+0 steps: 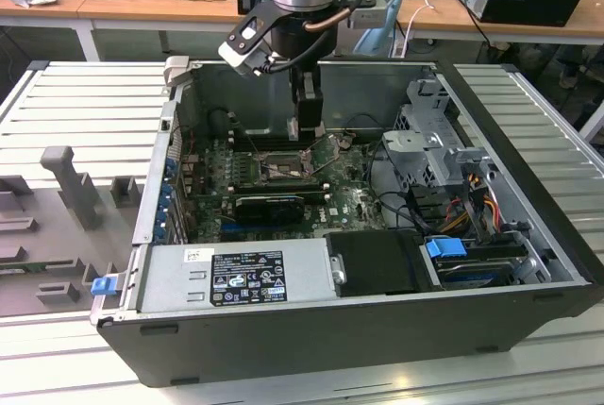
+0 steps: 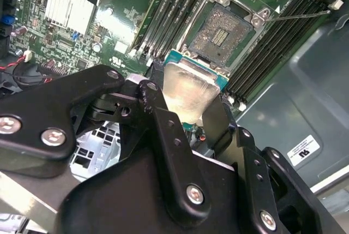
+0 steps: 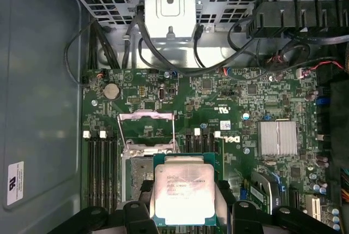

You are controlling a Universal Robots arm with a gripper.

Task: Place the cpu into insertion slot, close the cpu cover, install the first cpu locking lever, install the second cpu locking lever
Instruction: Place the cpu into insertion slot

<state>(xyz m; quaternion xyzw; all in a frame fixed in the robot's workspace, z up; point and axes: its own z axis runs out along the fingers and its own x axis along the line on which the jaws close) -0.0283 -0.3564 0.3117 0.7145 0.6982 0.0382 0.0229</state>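
One chip: the cpu [image 3: 182,193], likely light, stiff, fragile.
Grip: jaws clamping its opposite edges, near the socket [image 2: 221,29].

Ribbed pale-grey table [image 1: 85,93] carries an open computer case [image 1: 377,329], with a grey moulded fixture [image 1: 42,263] beside it at the exterior view's left.

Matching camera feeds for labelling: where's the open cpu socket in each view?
Exterior view: cpu socket in the middle of the motherboard, directly below the gripper.
Second wrist view: cpu socket beyond the cpu held by the gripper.
First wrist view: cpu socket partly hidden behind the held cpu.
Shared landmark: the gripper, close by the socket in every view.
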